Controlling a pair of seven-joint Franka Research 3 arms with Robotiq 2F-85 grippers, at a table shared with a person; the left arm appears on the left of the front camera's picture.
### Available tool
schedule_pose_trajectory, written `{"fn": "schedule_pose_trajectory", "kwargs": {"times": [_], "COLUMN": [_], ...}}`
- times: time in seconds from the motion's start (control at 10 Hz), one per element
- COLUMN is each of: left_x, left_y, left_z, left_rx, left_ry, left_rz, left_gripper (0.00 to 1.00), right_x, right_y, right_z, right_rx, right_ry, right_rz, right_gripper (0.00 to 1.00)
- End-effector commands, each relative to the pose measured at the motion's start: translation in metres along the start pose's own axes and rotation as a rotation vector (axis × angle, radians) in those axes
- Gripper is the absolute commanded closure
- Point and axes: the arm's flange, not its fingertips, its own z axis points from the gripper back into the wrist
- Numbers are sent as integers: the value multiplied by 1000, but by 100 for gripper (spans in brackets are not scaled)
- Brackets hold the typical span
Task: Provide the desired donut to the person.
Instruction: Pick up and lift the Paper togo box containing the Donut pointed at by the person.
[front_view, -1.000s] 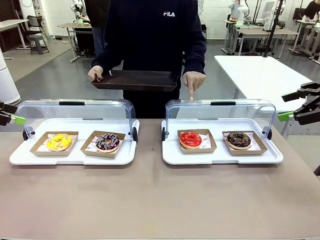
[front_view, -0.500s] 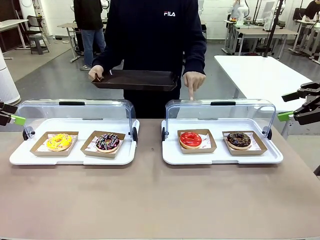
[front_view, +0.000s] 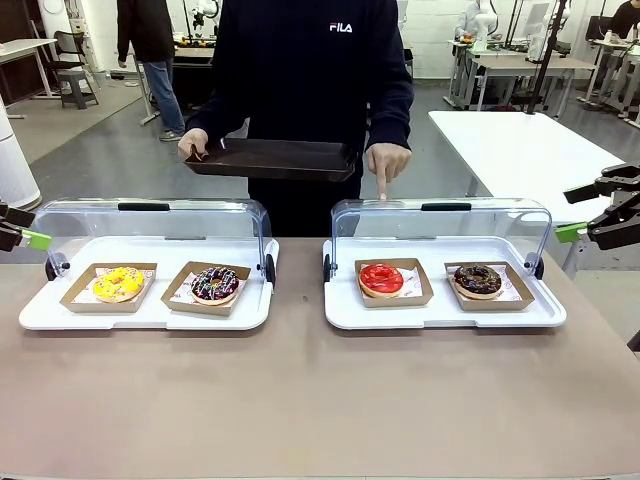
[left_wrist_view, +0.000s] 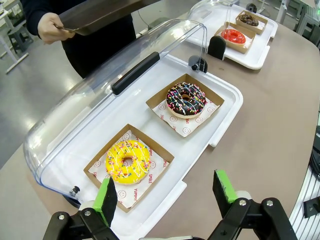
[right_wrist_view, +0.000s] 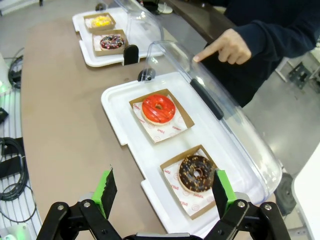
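the person's hand (front_view: 387, 160) points at the red donut (front_view: 381, 278), 9 o'clock of the chocolate donut (front_view: 478, 279); the tray (front_view: 272, 160) seems ready for it. your left tool (left_wrist_view: 165, 192) and right tool (right_wrist_view: 162, 192) stand apart, empty.

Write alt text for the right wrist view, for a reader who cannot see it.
A person's hand points a finger at the raised clear lid of a white tray, on the side where a red donut sits beside a chocolate donut. The right gripper, open, faces the tray.
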Motion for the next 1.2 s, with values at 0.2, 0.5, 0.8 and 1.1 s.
{"fn": "schedule_pose_trajectory", "kwargs": {"times": [0.2, 0.5, 0.8, 1.1], "left_x": [-3, -3, -3, -3], "left_y": [3, 3, 3, 3], "left_z": [-1, -1, -1, -1], "left_rx": [-6, -6, -6, -6], "left_ry": [-16, -16, -16, -16], "left_rz": [-12, -12, -12, -12], "left_gripper": [0, 0, 0, 0], "right_x": [115, 135, 91, 43], "right_y": [46, 50, 37, 26], "right_z": [-85, -184, -244, -272], "right_rx": [57, 100, 175, 152], "right_ry": [225, 446, 599, 565], "right_rz": [124, 150, 220, 286], "right_gripper": [0, 0, 0, 0]}}
